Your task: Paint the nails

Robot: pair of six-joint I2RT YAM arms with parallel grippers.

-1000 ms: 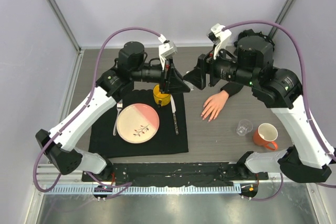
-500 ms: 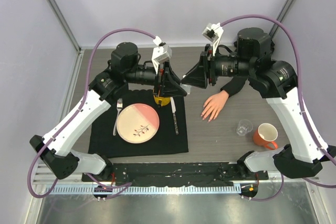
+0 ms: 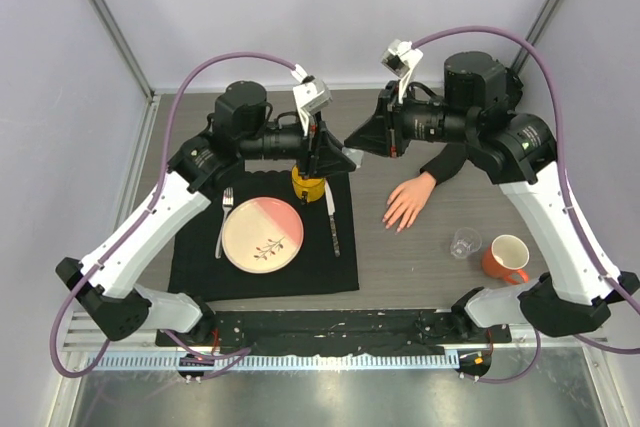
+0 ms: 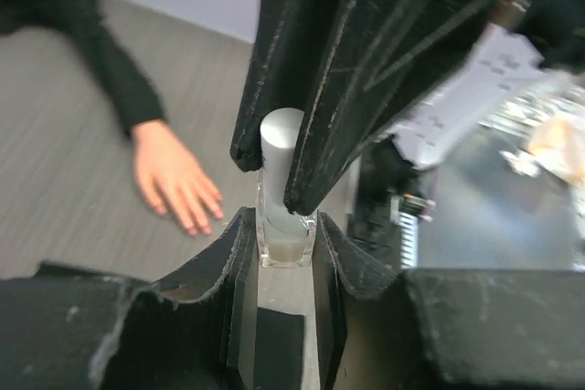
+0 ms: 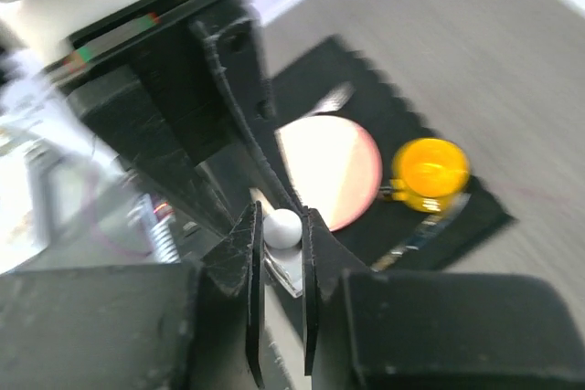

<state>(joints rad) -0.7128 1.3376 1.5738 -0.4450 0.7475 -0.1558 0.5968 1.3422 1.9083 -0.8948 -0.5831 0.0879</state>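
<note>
Bright even light, blurred wrist views

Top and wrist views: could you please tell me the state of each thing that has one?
Bottle, held in the air, cap on.
Cap, on bottle.
Left jaws, shut on bottle.
Right jaws, shut on cap.
Hand, lying flat, fingers spread.
Nails, too small to judge.
Cup, upright.
Glass, upright.
Mug, upright.
</note>
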